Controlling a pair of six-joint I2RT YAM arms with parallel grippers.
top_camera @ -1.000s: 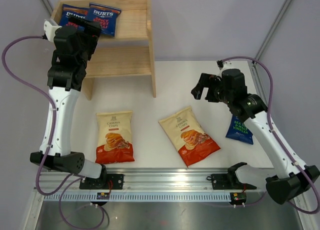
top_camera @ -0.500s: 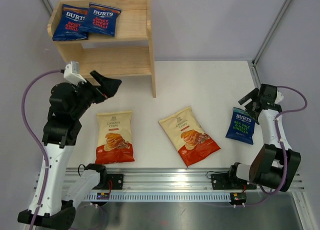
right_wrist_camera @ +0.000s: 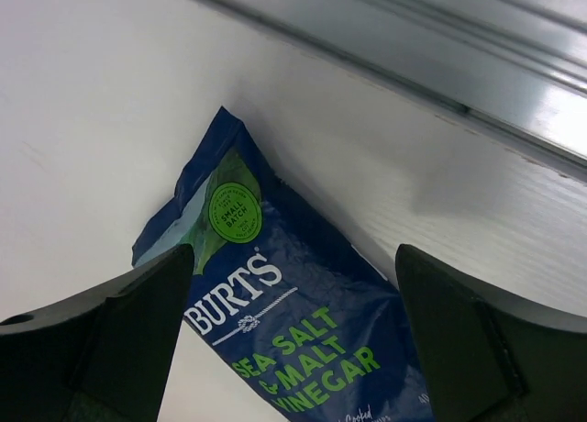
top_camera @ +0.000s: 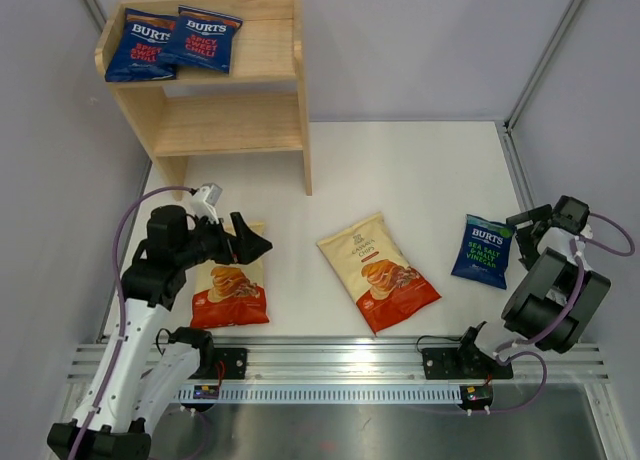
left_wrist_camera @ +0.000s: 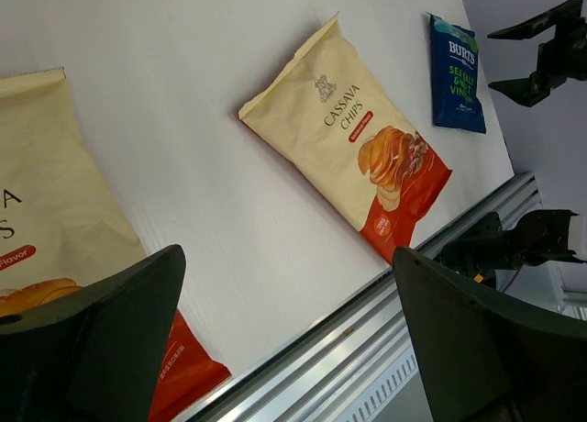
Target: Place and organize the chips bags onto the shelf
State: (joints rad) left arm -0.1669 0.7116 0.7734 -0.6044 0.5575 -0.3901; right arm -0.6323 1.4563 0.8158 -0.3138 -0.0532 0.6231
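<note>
A blue bag (top_camera: 140, 45) and a second blue bag (top_camera: 207, 37) lie side by side on the shelf's (top_camera: 250, 130) top tier, so I'd call it two of five done. Three wait on the table (top_camera: 400, 170): a left cream bag (top_camera: 228, 285), a middle cream bag (top_camera: 377, 272) and the green-topped bag (top_camera: 481, 250) at the right. The left gripper (top_camera: 255, 245) hangs spread wide over the left cream bag, holding nothing and hiding its top edge from above. The right gripper (top_camera: 527, 230), jaws apart and empty, sits just beside the green-topped bag. Each wrist view cuts off its nearest bag.
</note>
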